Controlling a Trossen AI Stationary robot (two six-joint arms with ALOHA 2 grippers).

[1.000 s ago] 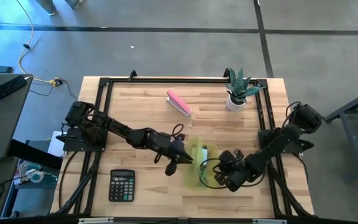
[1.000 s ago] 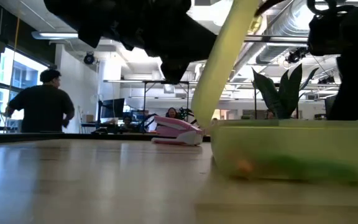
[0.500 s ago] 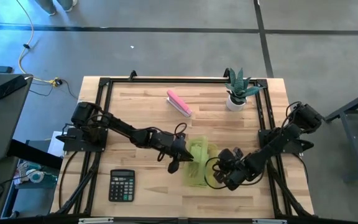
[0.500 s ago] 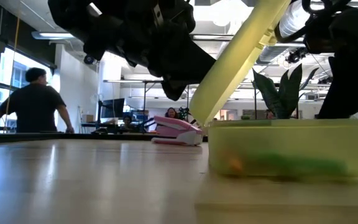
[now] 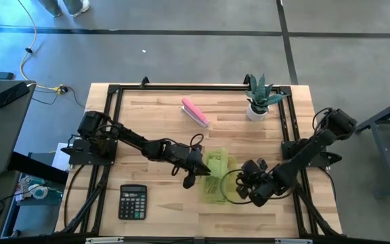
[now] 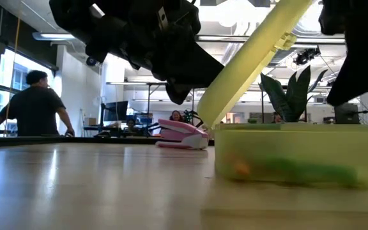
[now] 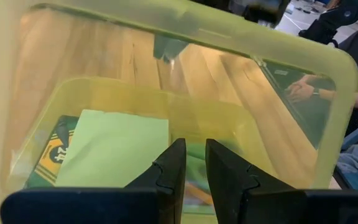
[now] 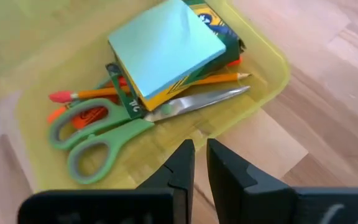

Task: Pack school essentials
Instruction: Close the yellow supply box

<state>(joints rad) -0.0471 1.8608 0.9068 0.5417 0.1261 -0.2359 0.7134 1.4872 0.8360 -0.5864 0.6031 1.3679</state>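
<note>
Supplies are all sitting in the yellow-green box (image 8: 253,93) near the table's (image 5: 154,122) front middle: blue note pad (image 8: 166,46) on top, green scissors (image 8: 98,134), a pencil (image 8: 185,84) and a red pen (image 8: 64,96) beneath. The lid (image 6: 254,61) stands tilted, half raised, and the left gripper (image 5: 193,167) is pressed against it, fingers nearly together, apparently steering it down over the box. The right gripper (image 5: 248,188) hovers just beside the box's open edge, fingers narrowly parted and empty, the scissors right below. Closing looks like the step left. The calculator (image 5: 133,202) and pink stapler (image 5: 195,112) stay outside.
</note>
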